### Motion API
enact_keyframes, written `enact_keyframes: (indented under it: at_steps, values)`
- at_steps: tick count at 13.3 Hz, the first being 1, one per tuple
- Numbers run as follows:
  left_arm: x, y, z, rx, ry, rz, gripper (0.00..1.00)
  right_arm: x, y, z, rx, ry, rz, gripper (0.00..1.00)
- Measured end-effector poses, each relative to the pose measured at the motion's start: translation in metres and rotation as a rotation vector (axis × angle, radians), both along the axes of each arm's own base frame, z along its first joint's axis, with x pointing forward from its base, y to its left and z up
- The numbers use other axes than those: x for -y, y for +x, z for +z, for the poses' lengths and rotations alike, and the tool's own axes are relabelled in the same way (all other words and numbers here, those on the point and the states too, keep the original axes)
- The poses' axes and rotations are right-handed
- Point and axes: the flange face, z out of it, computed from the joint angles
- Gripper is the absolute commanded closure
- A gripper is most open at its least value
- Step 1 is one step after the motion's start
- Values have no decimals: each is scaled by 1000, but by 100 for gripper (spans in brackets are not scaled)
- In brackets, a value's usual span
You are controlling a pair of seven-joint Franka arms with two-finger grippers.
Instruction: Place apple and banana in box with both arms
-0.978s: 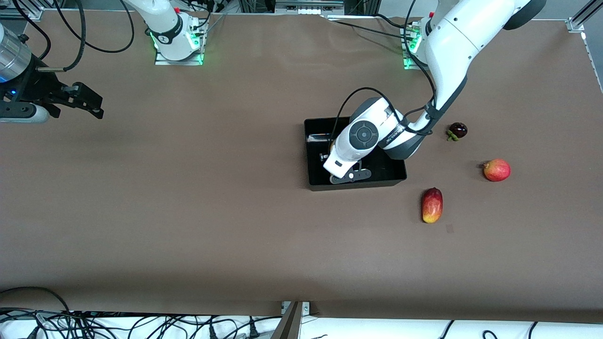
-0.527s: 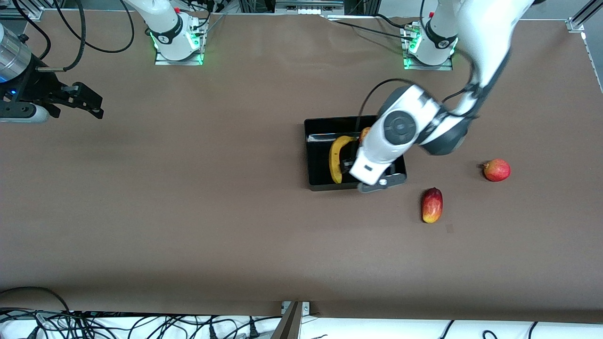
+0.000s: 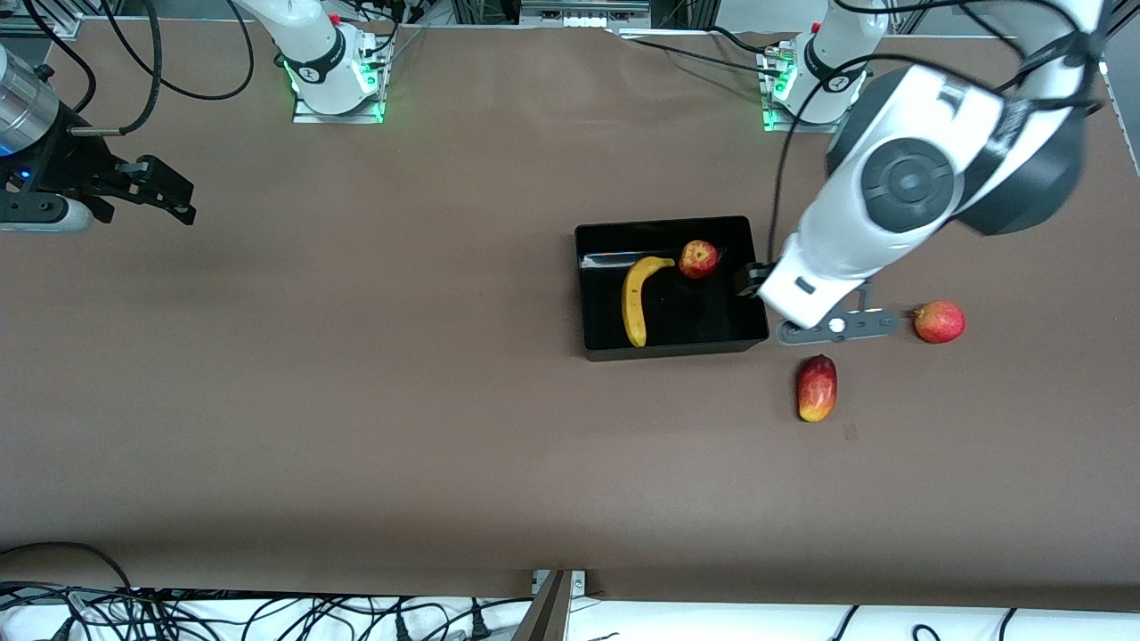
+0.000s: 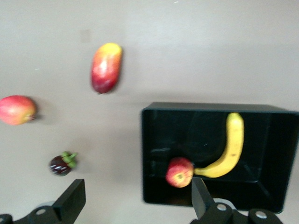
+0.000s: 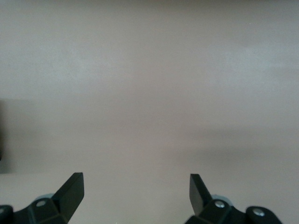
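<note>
Brown table (image 3: 356, 401). I'm hanging my left gripper (image 4: 135, 200) jaws spread wide, empty, above the table just beside the box (image 3: 668, 345), wrist pitched down. Banana (image 3: 636, 298) and apple (image 3: 698, 259) are lying inside. Right gripper (image 5: 135, 193) is waiting, gaping, empty.

One black box (image 3: 673, 347) sits at frame center, holding one banana (image 3: 636, 298) and one apple (image 3: 698, 259). To the right lie one elongated red-yellow fruit (image 3: 817, 387), one round pinkish-red fruit (image 3: 939, 321) and one dark mangosteen (image 4: 62, 163). Two arms, two grippers.
</note>
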Motion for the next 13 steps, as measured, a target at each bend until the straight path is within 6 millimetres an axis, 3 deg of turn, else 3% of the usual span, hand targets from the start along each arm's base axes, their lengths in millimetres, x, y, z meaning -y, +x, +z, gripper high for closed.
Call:
enact_keyframes:
  at_steps: [2,4,7,10,13]
  values:
    - [-41,3,17,-25,-22,-73,0,0,0,0,0,0,0,0]
    - [-97,1,45,-20,-66,-114,0,0,0,0,0,0,0,0]
    - [-160,-28,87,16,-86,-128,0,0,0,0,0,0,0,0]
    - [-185,-56,110,118,-100,-140,0,0,0,0,1,0,0,0]
    - [-178,-73,108,159,-95,-160,0,0,0,0,1,0,0,0]
